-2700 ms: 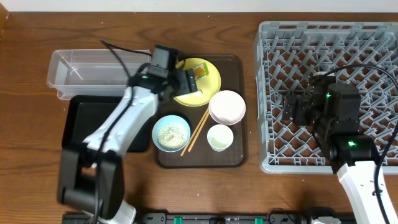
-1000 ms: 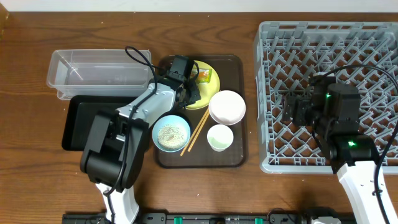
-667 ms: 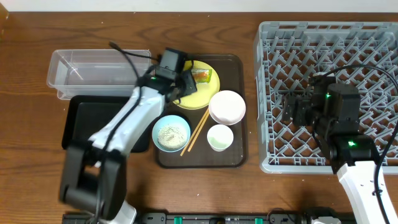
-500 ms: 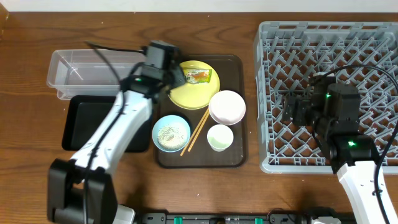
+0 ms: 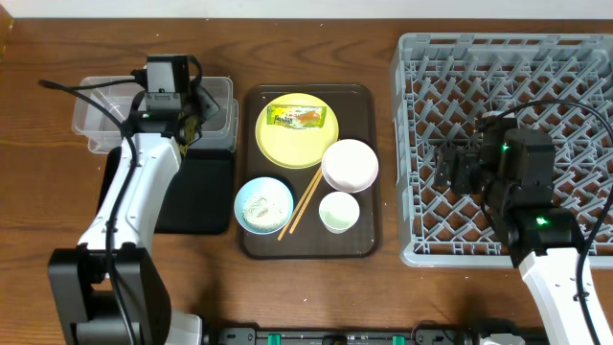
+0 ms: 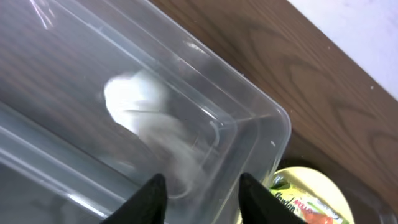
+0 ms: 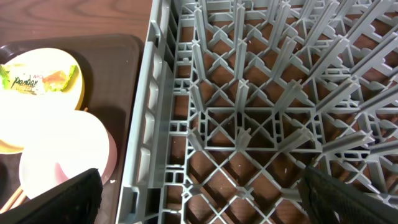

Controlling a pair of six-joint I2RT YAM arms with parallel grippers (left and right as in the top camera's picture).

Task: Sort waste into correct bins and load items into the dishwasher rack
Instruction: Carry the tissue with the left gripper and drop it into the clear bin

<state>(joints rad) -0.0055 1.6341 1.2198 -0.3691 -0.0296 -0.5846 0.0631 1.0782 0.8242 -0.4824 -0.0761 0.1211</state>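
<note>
My left gripper hangs over the right end of the clear tub, open, with nothing between its fingers. A pale white blur shows in the tub; I cannot tell what it is. The green-and-yellow wrapper lies on the yellow plate. On the brown tray also stand a white bowl, a light blue bowl of rice crumbs, a small white cup and chopsticks. My right gripper stands open over the grey rack, empty.
The black tray lies just in front of the clear tub, partly under my left arm. Bare wooden table surrounds everything. In the right wrist view the rack's left wall stands between the rack pegs and the white bowl.
My left arm swung from the yellow plate leftward to the clear tub and its jaws parted. The wrapper still lies on the plate. The right arm has not moved.
</note>
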